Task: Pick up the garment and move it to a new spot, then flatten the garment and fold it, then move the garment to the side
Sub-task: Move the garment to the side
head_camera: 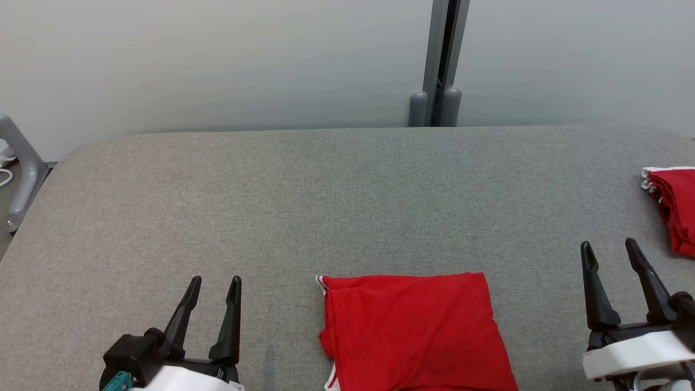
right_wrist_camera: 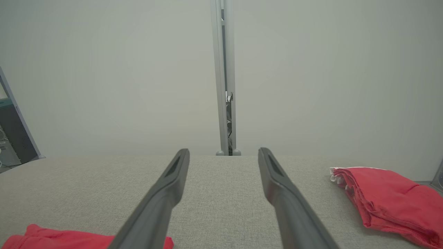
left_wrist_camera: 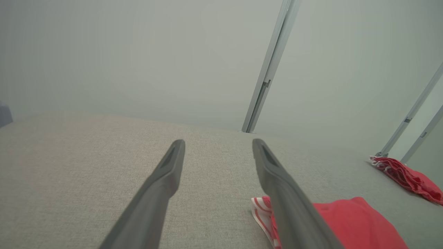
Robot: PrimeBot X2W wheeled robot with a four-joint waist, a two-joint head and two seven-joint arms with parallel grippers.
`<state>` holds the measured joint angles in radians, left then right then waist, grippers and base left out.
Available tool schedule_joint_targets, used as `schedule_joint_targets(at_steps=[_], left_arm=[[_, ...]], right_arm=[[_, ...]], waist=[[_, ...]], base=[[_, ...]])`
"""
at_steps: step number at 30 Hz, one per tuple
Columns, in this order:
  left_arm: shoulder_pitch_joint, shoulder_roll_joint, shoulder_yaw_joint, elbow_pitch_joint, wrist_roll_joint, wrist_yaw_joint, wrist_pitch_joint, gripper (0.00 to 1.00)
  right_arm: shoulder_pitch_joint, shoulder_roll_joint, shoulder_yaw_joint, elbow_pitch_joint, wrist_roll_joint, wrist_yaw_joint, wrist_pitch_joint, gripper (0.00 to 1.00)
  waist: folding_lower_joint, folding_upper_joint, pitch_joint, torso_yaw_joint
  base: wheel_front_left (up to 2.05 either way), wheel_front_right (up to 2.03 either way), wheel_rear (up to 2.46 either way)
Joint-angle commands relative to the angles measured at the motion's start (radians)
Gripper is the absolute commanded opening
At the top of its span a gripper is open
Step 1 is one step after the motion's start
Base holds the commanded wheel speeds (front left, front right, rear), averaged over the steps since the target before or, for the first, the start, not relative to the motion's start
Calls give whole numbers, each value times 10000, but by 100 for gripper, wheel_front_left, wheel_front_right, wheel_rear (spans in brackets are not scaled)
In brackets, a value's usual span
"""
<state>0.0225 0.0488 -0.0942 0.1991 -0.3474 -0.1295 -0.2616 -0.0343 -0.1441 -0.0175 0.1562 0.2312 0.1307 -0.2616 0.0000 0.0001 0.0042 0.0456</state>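
Two pairs of dark fingers are seen spread apart and empty over a grey, fabric-covered bench (head_camera: 347, 190). The left gripper (head_camera: 216, 281) is held at the lower left of the head view and the right gripper (head_camera: 608, 244) at the lower right, both with fingers pointed toward the far edge. Nothing is gripped by either.

Between them, at the near side of the bench, a folded red garment (head_camera: 415, 331) is laid flat in a roughly square shape. White trim is shown along its left edge, and its lower part is cut off by the frame. It is touched by neither gripper. In the left wrist view it is partly hidden behind that arm's right-hand finger.

A second red garment (head_camera: 673, 209), also edged in white, is bunched at the far right of the bench, well apart from the first. It lies just beyond and to the right of the right gripper.

A pale wall is seen behind the bench, divided by a grey upright post (head_camera: 442, 65). A grey metal handle (head_camera: 21, 168) is visible at the left edge.
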Motion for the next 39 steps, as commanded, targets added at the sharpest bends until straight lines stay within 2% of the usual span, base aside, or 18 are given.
schedule_joint_targets(at_steps=[1,31,34,39], left_arm=[[78,47,21,-18,27,-16,-34,100],[1,46,29,105,120,-16,-34,100],[0,47,-31,144,114,-16,-34,100],[-175,46,-242,199,149,-16,-34,100]], right_arm=[[98,10,-38,-3,-35,0,-42,100],[37,147,-88,324,-68,0,-43,100],[154,159,469,802,599,0,-40,100],[-188,-400,1950,1763,2115,0,-29,100]], waist=[[0,-1,-1,9],[0,-1,61,130],[0,-1,100,145],[0,-1,356,269]], base=[[0,0,0],[0,0,0],[0,0,0],[0,0,0]])
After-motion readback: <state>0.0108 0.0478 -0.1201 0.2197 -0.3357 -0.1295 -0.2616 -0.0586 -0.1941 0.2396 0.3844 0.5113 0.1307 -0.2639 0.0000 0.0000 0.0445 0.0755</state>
